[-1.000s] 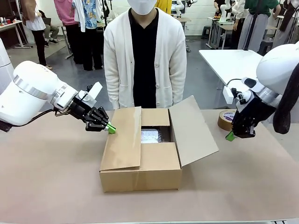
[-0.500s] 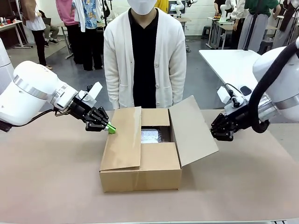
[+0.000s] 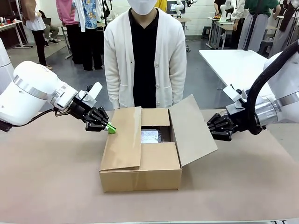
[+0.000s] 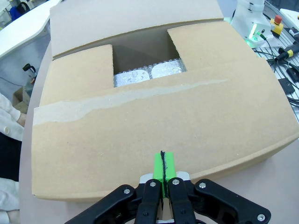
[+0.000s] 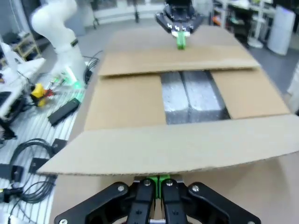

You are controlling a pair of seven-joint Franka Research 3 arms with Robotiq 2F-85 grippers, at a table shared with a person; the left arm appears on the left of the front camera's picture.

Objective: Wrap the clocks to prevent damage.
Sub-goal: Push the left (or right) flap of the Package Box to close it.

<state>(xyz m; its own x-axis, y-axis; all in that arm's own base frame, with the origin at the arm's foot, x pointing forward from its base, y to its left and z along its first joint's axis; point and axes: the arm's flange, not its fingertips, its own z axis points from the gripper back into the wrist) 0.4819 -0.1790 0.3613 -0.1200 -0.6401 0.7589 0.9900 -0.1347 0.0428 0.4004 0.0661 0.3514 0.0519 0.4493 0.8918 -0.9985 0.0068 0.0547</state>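
The right claw (image 3: pixel 211 128) is swinging in behind the box's (image 3: pixel 140 173) raised flap (image 3: pixel 191 133), pinched together like the left claw (image 3: pixel 110 128). Closing over the clocks (image 3: pixel 150 136) looks near.

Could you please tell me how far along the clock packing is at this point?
Done: two wrapped clocks lie inside the cardboard box, both short end flaps folded in. In hand: the left gripper, fingers shut, presses the long left flap; the right gripper, also shut, sits behind the raised right flap. Left: folding both long flaps flat and probably sealing.
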